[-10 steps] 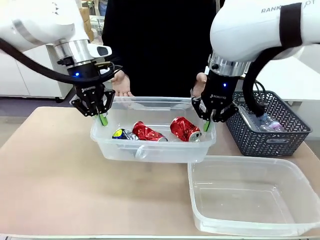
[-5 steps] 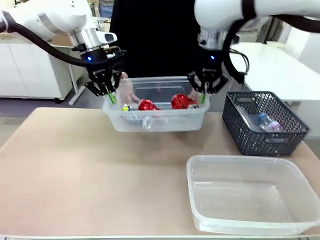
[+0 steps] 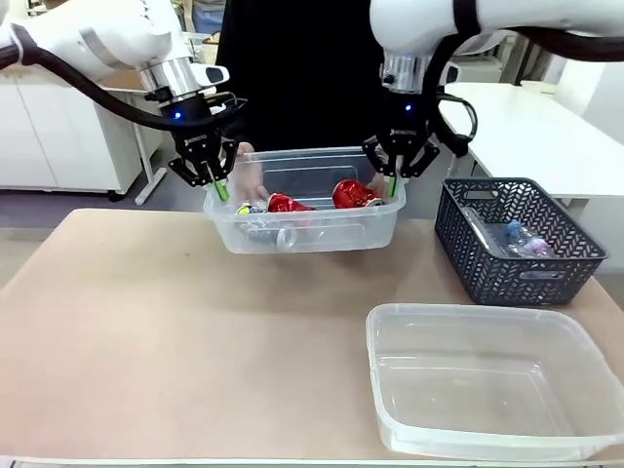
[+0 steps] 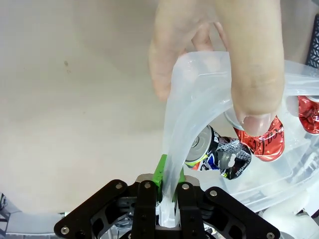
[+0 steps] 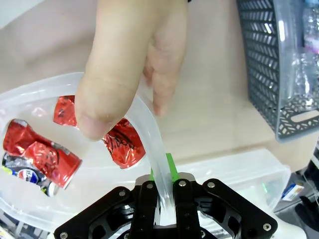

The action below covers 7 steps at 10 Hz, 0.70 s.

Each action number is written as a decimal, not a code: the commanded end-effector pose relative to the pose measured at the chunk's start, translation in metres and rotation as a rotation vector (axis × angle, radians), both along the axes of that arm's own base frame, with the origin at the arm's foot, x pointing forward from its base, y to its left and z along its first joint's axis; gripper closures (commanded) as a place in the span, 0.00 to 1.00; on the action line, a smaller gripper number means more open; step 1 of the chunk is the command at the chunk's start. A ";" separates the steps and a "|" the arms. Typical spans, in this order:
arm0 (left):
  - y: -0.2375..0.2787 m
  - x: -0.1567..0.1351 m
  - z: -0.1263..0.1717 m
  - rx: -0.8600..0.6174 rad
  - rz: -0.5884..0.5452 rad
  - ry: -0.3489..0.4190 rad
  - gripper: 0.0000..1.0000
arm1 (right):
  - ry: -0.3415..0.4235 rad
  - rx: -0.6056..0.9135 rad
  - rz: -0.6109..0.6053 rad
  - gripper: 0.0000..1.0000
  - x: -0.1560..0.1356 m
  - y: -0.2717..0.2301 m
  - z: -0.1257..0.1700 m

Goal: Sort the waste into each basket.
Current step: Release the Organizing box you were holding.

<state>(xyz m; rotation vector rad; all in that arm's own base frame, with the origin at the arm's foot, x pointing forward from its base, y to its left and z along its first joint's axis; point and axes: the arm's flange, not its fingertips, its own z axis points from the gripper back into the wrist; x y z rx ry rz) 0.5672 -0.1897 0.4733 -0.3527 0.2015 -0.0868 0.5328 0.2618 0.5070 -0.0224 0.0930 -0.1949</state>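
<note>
Cans, two red cans [image 3: 289, 204] and a blue-silver can [image 4: 215, 149], are contained in a clear basket [image 3: 322, 232] held at the far middle of the table [image 3: 127, 322]. Its left rim is clamped between the closed jaws of the left gripper [image 3: 212, 183], and its right rim between those of the right gripper [image 3: 393, 180]. The rim is also grasped just beyond each gripper by a person's hand [image 4: 214, 55] and a second hand [image 5: 132, 59]. A second clear basket [image 3: 585, 429] is set at the near right. A plastic bottle [image 3: 527, 241] is held in a dark grey basket [image 3: 507, 278] at the far right.
</note>
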 end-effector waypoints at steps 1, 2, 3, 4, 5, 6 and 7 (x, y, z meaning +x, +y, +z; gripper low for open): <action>-0.001 -0.005 0.006 -0.021 0.000 0.003 0.94 | -0.004 -0.001 -0.006 0.96 -0.008 -0.004 -0.004; -0.001 -0.005 0.006 -0.021 0.000 0.003 0.94 | -0.004 -0.001 -0.006 0.96 -0.008 -0.004 -0.004; -0.001 -0.005 0.006 -0.021 0.000 0.003 0.94 | -0.004 -0.001 -0.006 0.96 -0.008 -0.004 -0.004; -0.001 -0.005 0.006 -0.021 0.000 0.003 0.94 | -0.004 -0.001 -0.006 0.96 -0.008 -0.004 -0.004; -0.001 -0.005 0.006 -0.021 0.000 0.003 0.94 | -0.004 -0.001 -0.006 0.96 -0.008 -0.004 -0.004; -0.001 -0.005 0.006 -0.021 0.000 0.003 0.94 | -0.004 -0.001 -0.006 0.96 -0.008 -0.004 -0.004; -0.001 -0.005 0.006 -0.021 0.000 0.003 0.94 | -0.004 -0.001 -0.006 0.96 -0.008 -0.004 -0.004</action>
